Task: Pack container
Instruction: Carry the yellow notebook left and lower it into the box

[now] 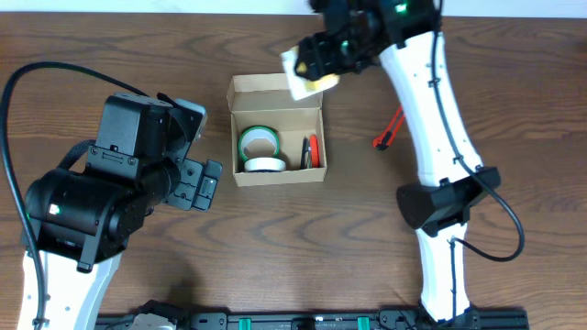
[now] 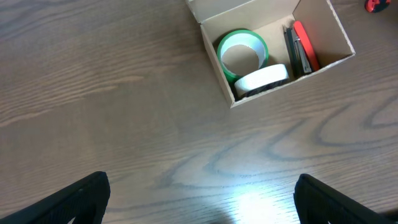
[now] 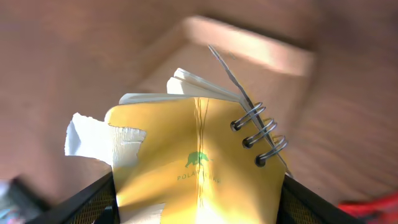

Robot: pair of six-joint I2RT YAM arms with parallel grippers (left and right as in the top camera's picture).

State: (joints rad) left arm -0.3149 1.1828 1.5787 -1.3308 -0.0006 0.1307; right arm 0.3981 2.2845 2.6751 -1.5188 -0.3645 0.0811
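Observation:
The container (image 1: 275, 99) is an open tan cardboard box at the table's middle, also in the left wrist view (image 2: 339, 34). Inside lie a green tape roll (image 1: 260, 140), a white tape roll (image 1: 265, 164) and a red and black item (image 1: 313, 150). My right gripper (image 1: 314, 66) grips a yellow spiral notepad (image 3: 199, 162) and holds it above the box's far right corner. The box shows blurred behind the notepad (image 3: 255, 46). My left gripper (image 2: 199, 199) is open and empty over bare table, left of the box.
A red and black tool (image 1: 389, 130) lies on the table right of the box, beside my right arm; it also shows in the left wrist view (image 2: 378, 5). The table is brown wood grain.

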